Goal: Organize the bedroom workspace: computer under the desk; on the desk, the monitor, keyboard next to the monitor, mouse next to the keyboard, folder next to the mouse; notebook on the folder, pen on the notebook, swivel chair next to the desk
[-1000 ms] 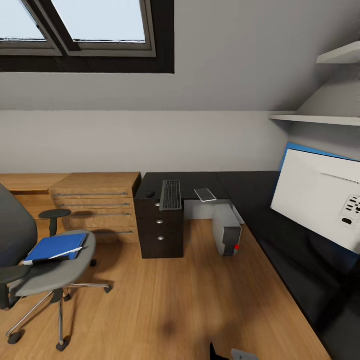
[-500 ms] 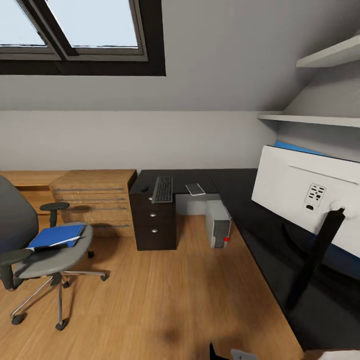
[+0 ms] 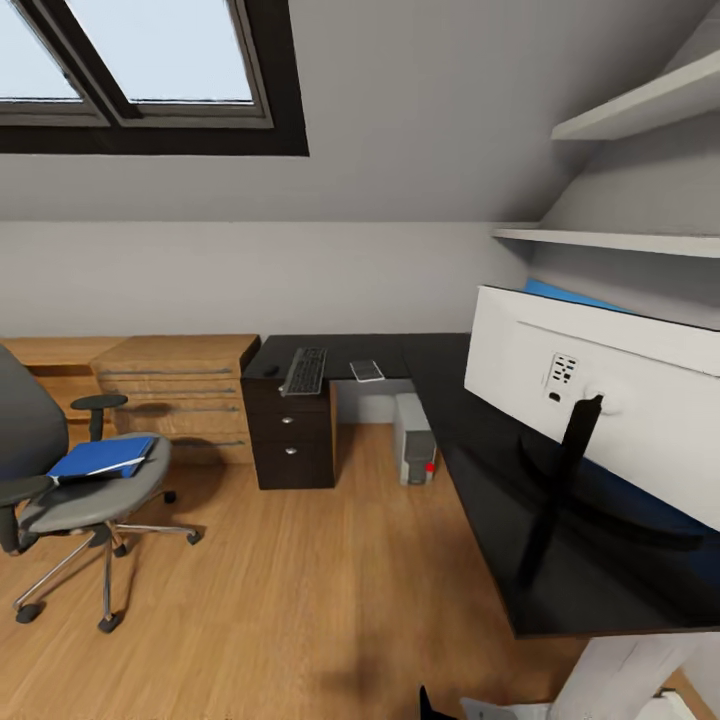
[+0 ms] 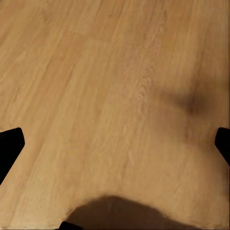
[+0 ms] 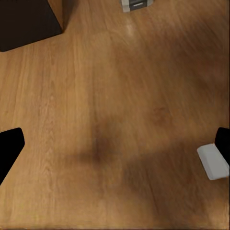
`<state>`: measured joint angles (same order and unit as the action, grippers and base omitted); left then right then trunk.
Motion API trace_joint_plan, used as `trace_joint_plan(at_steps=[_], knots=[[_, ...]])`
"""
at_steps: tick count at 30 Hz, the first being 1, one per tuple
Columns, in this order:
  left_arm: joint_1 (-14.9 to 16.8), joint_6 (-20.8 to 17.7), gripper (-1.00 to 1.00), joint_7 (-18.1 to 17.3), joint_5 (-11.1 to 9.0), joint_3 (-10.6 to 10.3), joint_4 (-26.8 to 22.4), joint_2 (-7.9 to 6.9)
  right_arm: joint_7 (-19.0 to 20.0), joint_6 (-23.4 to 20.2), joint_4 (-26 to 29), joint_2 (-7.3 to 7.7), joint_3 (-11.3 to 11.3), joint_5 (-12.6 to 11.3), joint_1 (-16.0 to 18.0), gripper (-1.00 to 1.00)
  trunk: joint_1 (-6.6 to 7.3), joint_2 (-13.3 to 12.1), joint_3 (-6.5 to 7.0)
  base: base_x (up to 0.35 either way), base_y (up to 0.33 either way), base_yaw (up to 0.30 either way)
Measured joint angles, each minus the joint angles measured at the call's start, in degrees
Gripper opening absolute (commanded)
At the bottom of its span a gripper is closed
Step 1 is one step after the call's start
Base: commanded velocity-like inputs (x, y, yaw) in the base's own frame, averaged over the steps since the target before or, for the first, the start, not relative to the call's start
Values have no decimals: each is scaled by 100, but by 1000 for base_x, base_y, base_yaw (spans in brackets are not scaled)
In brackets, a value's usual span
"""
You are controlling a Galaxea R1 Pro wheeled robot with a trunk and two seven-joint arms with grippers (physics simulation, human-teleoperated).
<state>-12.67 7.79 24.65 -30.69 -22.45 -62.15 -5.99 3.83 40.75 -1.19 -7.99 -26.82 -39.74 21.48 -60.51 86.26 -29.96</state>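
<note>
Sloped grey walls, dark-framed skylight (image 3: 150,75) lit by daylight; wood-plank floor (image 3: 300,600); low oak drawer unit (image 3: 180,395); two white wall shelves (image 3: 600,238).

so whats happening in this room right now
Nothing is being handled. Both tools are open over bare wood floor, the left tool and the right tool. The blue folder lies on the swivel chair. The keyboard and monitor sit on the black desk, the computer under it.
</note>
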Motion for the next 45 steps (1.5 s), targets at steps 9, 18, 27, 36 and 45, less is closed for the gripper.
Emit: trace_joint_plan(at_steps=[9, 18, 27, 36, 45], knots=[[1, 2, 100, 1, 0, -1, 0, -2, 14, 1, 1, 6, -2, 0, -1, 100, 1, 0, 0, -182, -233, -226], [0, 8, 100, -2, 0, 0, -9, -9, 14, 0, 1, 9, -4, 1, -1, 100, 111, -199, 89, -18, -22, -253], [-1, 16, 100, 33, 7, 2, -46, 2, 11, -2, 1, 3, -3, 0, 0, 100, 306, -560, 251, -101, -1, -70], [-1, 16, 100, 36, 8, 3, -47, 0, 11, -2, 0, -6, -5, 0, 0, 100, 503, -921, 412, -320, 0, -2], [-1, 16, 100, 36, 9, 3, -47, 0, 8, -2, 0, -15, -14, 0, 0, 100, 701, -1283, 574, -338, 0, 0]])
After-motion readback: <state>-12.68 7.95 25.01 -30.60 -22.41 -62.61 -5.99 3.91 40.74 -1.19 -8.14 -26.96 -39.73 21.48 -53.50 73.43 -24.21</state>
